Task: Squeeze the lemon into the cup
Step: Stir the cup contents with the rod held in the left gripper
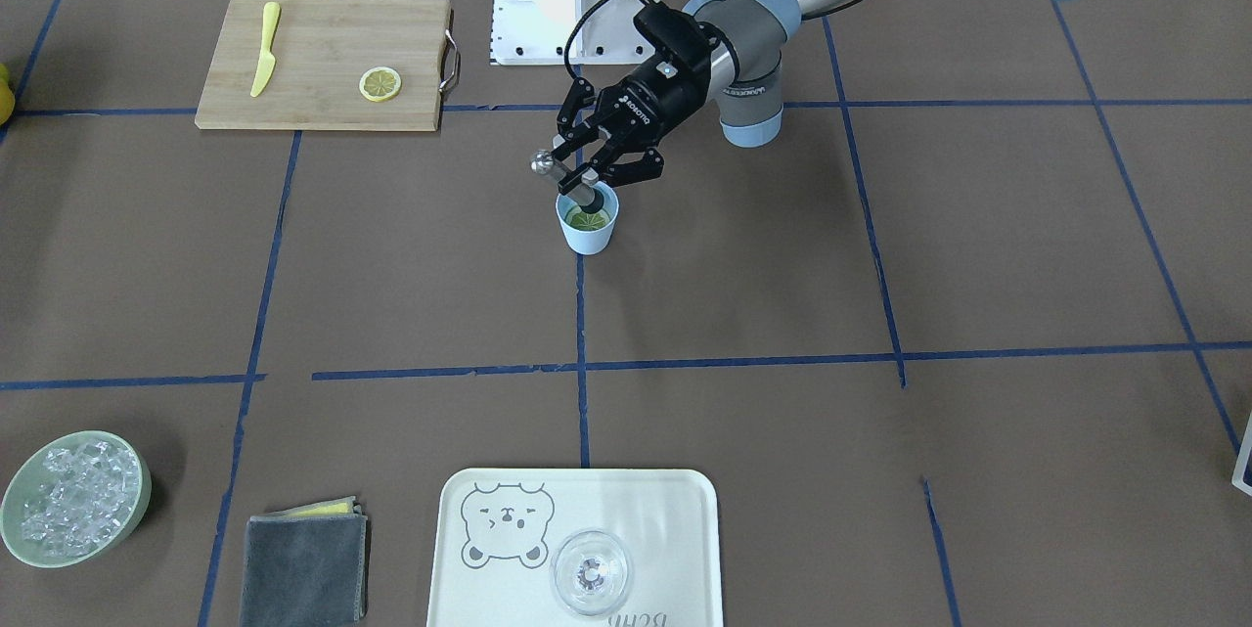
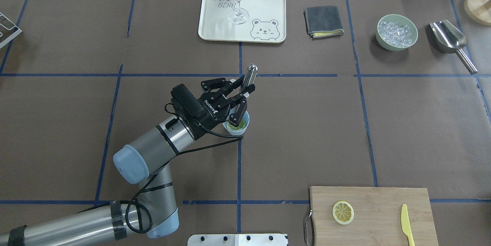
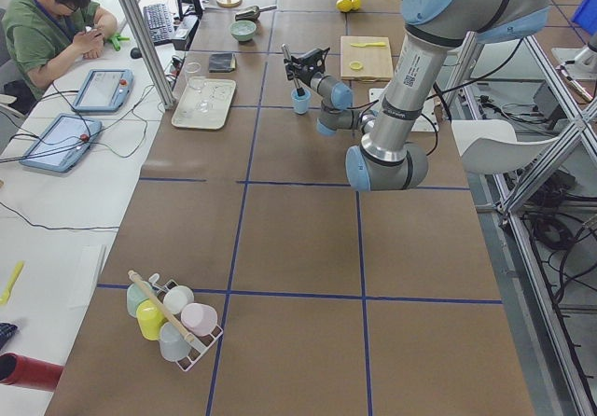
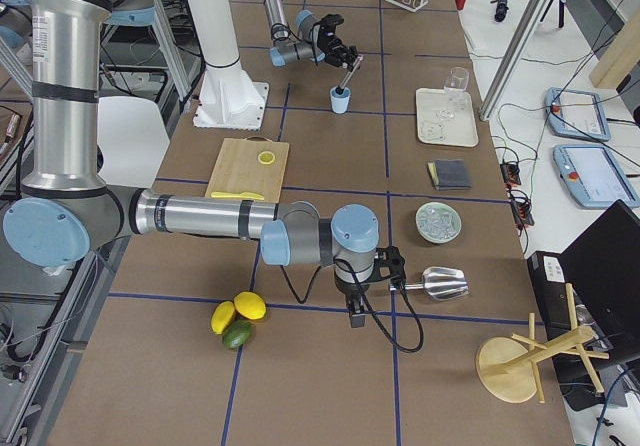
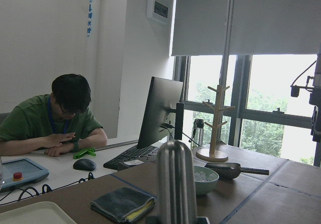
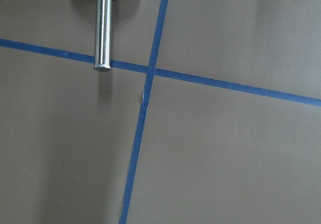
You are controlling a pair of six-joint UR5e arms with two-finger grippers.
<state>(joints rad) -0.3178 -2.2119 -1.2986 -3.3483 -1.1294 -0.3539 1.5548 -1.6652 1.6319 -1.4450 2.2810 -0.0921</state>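
Left gripper (image 1: 590, 179) is clamped on a metal muddler (image 1: 546, 164), tilted down to the mouth of the cup (image 1: 588, 236) just above centre frame, lemon slice (image 1: 590, 219) inside. Push off-axis and that light cup probably tips or skids.

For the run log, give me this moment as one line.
left hand shut on muddler | muddler tip at cup mouth above lemon slice | spare slice on cutting board | right hand near scoop, state unclear
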